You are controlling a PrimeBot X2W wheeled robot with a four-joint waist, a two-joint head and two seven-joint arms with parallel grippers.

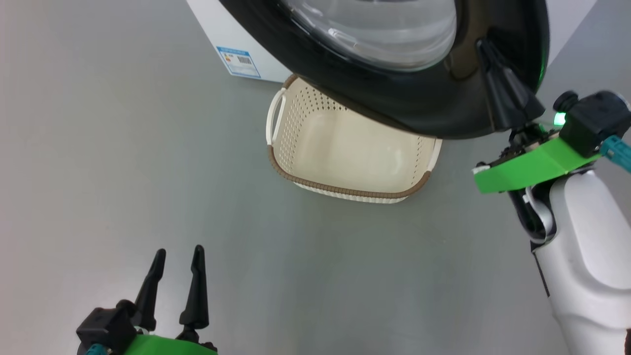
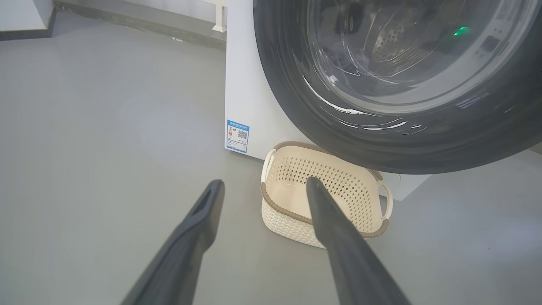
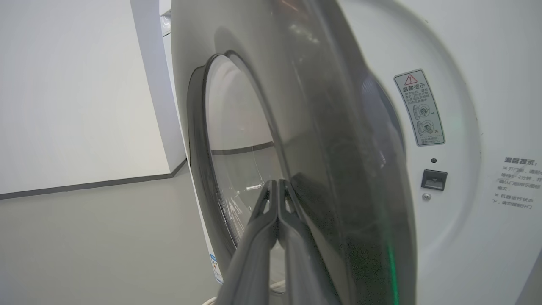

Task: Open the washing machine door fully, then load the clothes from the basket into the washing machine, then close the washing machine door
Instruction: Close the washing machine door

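At the top of the head view, the door (image 1: 394, 106) is being shown partly open, swung clear of the washer (image 1: 217, 29) front. Its wide rim is being seen as glossy black, and its centre as a bulging bowl of clear glass (image 1: 384, 29) carrying bright reflections. In the right wrist view, a gap is being shown between the door's free edge and the white front panel, where a latch slot (image 3: 434, 179) and a warning sticker (image 3: 419, 108) are being left exposed.

The right gripper (image 1: 482, 47) is being held with its two fingers pressed together and laid against the outer face of the rim near its right edge; firm contact cannot be confirmed. The left gripper (image 1: 178, 252) is being held low at the left, above the grey floor (image 1: 98, 172), with its fingers spread apart around nothing, well apart from the door.

Below the door, the basket (image 1: 345, 190) is being shown on the floor, just beside the washer's base and partly overhung by the rim. Cream perforated walls, a brown woven-look edge and a pale handle are being displayed. A blue label (image 1: 238, 61) is being shown on the washer's front panel, near the basket.
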